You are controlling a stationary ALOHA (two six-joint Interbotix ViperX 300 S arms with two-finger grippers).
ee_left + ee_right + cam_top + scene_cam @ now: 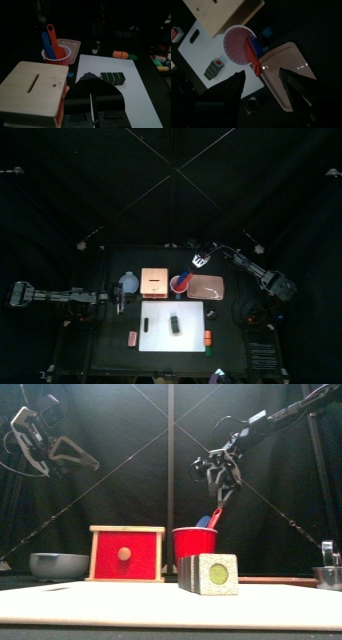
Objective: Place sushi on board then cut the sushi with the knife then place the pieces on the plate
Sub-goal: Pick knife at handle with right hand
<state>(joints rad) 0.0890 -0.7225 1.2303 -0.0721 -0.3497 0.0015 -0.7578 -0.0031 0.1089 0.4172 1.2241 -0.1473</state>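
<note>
White cutting board (191, 315): laid at the front middle of the table (114, 354). Sushi roll (175, 324): dark green, set near the board's middle, touched by neither arm. Red cup (195, 542): stood behind the board, between the pale wooden box (126, 554) and the pink tray (207, 286); a blue knife (47, 43) and a red knife (55, 36) are held upright in it. Blue-grey bowl (59, 565): placed left of the box. Right gripper (264, 80): hung above the cup, jaws spread wide, nothing gripped. Left gripper (90, 87): raised near the table's left edge; jaws seemingly pressed together, though the seam is only dimly seen.
</note>
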